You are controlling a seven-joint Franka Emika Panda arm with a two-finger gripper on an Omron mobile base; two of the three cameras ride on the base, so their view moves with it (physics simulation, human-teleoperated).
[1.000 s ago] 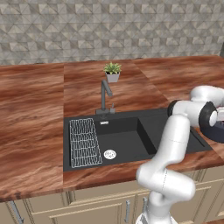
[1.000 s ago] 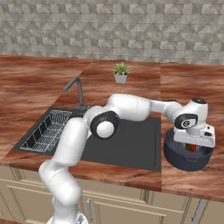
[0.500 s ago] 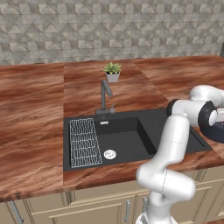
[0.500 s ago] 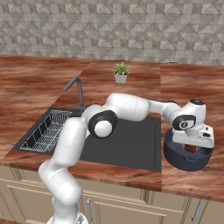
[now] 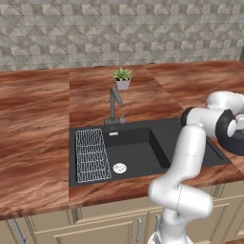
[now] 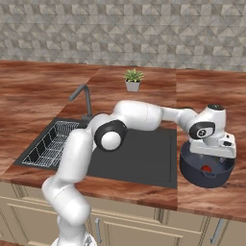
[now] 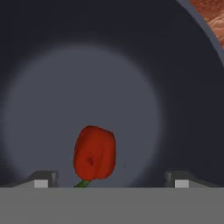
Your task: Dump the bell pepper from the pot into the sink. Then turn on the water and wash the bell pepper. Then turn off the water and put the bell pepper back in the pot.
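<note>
The dark navy pot (image 6: 191, 168) stands on the counter just right of the sink (image 6: 144, 161). The red bell pepper (image 7: 94, 152) lies on the pot's floor and also shows as a red spot (image 6: 206, 168) under the hand. My gripper (image 7: 111, 179) hangs down inside the pot, open. Its fingertips (image 7: 41, 179) stand well apart on either side of the pepper without touching it. In the left base view the pot (image 5: 237, 143) peeks out behind the arm's wrist. No water runs from the faucet (image 5: 114, 102).
The black sink (image 5: 143, 150) holds a wire rack (image 5: 90, 155) on its left and a round silver drain (image 5: 119, 167). A small potted plant (image 5: 122, 78) stands behind the faucet. My arm stretches across the basin's right half. Wooden counter lies on both sides.
The fingers have spread wider inside the pot. The arm and hand have barely moved.
</note>
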